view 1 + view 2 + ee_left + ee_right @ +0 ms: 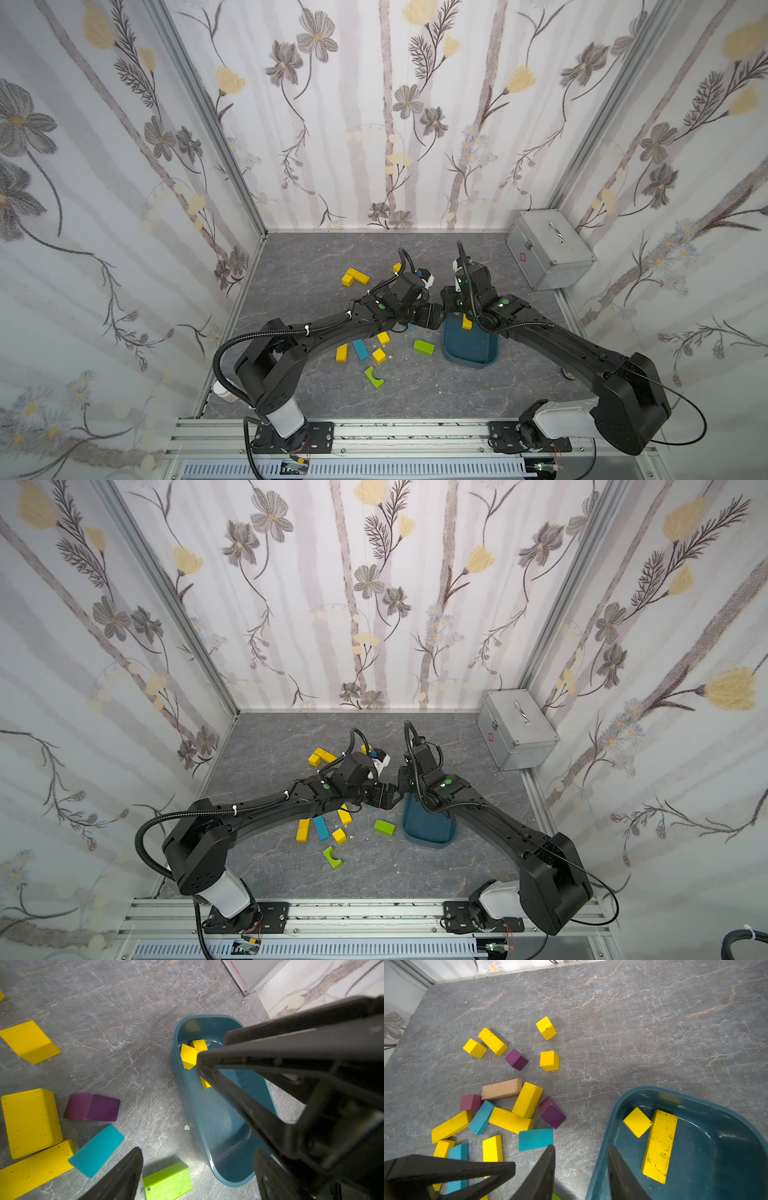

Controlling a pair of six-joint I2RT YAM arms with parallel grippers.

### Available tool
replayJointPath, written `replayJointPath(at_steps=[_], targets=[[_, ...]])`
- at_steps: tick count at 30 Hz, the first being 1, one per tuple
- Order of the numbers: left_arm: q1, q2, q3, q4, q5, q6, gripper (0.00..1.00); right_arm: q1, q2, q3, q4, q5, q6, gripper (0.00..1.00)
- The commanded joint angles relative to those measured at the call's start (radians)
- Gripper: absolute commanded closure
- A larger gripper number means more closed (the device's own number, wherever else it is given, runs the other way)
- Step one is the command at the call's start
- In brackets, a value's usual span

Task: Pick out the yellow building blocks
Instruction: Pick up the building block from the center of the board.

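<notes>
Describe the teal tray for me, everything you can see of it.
The tray is a dark teal, glossy, plastic-looking oblong dish with rounded corners and a raised wall. It sits flat and upright on the grey table. Inside lie a yellow cube and a long yellow bar, touching each other at one end; the rest of its floor is bare. The right gripper, open and empty, hovers over its rim; whether it touches the tray cannot be told.
</notes>
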Motion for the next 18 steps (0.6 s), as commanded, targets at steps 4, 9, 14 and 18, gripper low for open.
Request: replayJointPath(at_steps=[4,9,14,18], targets=[[0.003,-0.046,-0.041,0.067,-0.025,0.020,0.15,0.043,0.056,0.063,0.012,-0.002,0.005,0.57],[0.008,-0.089,-0.069,0.037,-0.042,0.026,0.15,0.068,0.121,0.107,0.020,-0.010,0.005,0.57],[0.017,-0.148,-0.114,-0.004,-0.082,0.020,0.15,0.085,0.172,0.142,0.048,-0.049,0.008,0.58],[0.026,-0.193,-0.158,-0.036,-0.115,0.004,0.15,0.097,0.210,0.174,0.072,-0.072,0.008,0.58]])
